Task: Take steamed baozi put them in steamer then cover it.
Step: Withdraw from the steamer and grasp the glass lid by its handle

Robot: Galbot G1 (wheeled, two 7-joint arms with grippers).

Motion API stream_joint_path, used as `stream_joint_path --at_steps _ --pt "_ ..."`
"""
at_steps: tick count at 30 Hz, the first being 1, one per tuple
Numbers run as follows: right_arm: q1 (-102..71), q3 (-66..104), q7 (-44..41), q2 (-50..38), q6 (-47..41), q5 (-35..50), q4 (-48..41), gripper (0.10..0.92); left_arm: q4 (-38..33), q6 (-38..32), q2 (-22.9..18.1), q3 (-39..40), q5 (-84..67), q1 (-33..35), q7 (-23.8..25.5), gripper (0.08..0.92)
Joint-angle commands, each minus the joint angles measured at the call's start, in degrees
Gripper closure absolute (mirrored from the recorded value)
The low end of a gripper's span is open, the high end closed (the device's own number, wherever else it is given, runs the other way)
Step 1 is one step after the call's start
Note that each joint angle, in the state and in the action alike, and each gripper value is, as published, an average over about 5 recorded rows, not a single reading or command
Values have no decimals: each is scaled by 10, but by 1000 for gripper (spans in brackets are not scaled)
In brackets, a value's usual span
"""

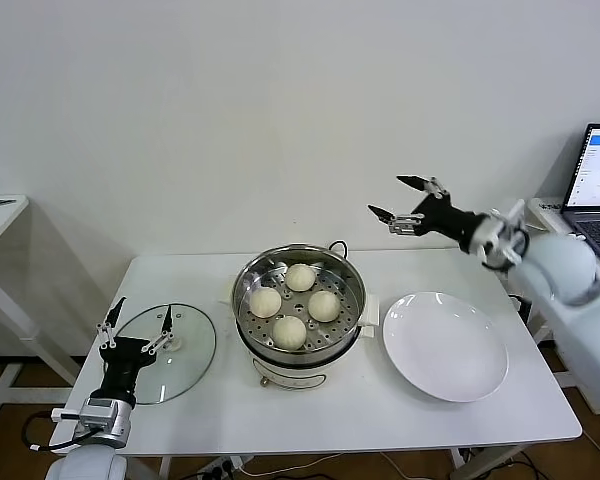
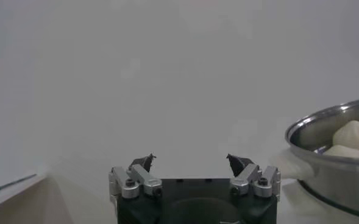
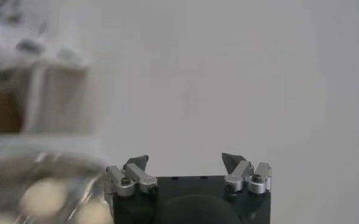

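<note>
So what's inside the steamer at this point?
Four steamed baozi sit on the perforated tray of the steamer, which is uncovered; the cover lies on the table beside it. Whatever lies under the tray is hidden. Both hands, left and right, are open and empty.

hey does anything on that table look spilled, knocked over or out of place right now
Nothing stands out. Four steamed baozi sit neatly on the tray of the upright steamer, the cover lies flat on the table beside it, and the white plate is bare. Both the left gripper and right gripper are open and empty.
</note>
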Motion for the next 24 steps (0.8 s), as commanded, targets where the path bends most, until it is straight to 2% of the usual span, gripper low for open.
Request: stream_joint_path --at_steps 1,9,14,17,20,24 --pt "-422 287 178 234 180 -73 109 203 16 -44 -1 2 7 -8 -6 177" --pt "-503 242 188 358 273 -148 117 203 45 -62 2 0 55 -2 -20 177" --pt "-511 233 188 388 278 -148 111 203 87 -113 13 -3 216 16 -53 177" --pt "-507 232 188 394 277 -148 109 203 142 -176 23 -12 391 19 -98 177" --pt "-501 231 188 396 277 -150 104 203 203 -227 37 -21 558 16 -165 177" --pt "-494 229 188 398 279 -154 92 203 281 -250 52 -33 720 3 -241 177"
